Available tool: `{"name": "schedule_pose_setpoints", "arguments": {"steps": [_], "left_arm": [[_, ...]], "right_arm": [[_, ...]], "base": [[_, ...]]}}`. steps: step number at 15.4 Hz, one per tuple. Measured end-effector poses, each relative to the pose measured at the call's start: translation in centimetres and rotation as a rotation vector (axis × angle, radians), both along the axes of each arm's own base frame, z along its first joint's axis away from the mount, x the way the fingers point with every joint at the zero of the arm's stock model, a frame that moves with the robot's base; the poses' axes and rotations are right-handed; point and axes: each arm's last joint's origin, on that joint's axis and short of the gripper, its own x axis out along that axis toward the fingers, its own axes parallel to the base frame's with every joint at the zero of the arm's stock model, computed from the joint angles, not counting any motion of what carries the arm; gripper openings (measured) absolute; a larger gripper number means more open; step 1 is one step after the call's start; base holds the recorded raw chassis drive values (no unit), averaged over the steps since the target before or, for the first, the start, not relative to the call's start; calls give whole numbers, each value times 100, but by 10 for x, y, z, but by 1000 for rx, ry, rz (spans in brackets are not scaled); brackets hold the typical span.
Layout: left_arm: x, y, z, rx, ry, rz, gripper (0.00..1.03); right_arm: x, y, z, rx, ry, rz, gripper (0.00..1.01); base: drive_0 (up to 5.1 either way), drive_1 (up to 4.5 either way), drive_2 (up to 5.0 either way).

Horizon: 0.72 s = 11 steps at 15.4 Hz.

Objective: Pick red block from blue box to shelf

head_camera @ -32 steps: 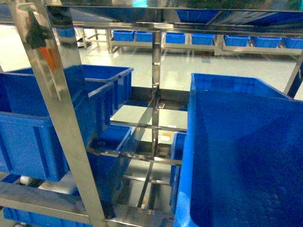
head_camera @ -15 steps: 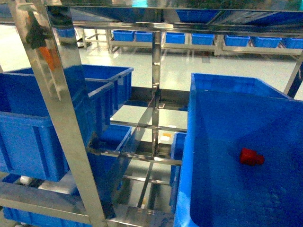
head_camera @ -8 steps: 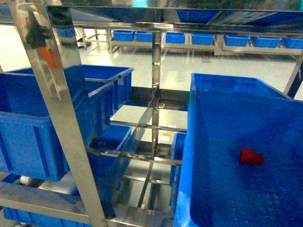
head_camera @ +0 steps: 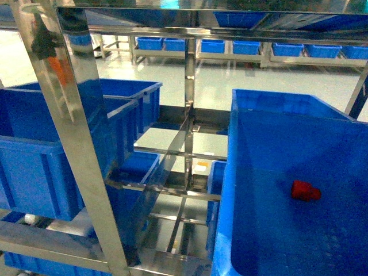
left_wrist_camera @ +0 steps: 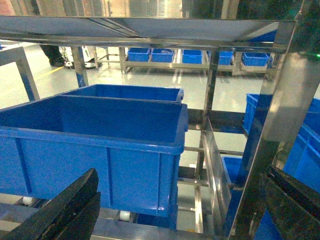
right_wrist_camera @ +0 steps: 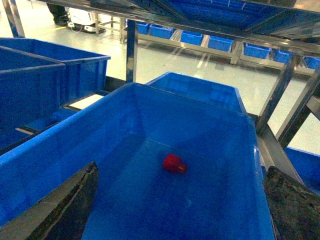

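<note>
Lying sideways, red block (head_camera: 305, 190), stud unclear

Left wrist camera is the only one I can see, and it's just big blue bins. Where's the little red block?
Observer: The red block lies on the floor of the blue box, on the right side of the head view.
Operator: Is other stuff piled in there with it?
Observer: No. The right wrist view shows the block alone on the box's bare floor.
Operator: Is the other arm grabbing it?
Observer: Not yet. The right gripper is above the box's near end with its jaws wide apart, and the block sits beyond them, untouched.
</note>
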Motion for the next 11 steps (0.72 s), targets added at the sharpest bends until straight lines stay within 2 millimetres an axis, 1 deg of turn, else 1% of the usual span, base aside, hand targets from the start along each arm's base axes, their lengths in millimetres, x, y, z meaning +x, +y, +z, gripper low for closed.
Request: {"name": "schedule_pose_setpoints", "arguments": {"steps": [11], "left_arm": [[0,0,0,0,0,0,98]], "right_arm": [[0,0,0,0,0,0,98]], "base": [[0,0,0]]}}
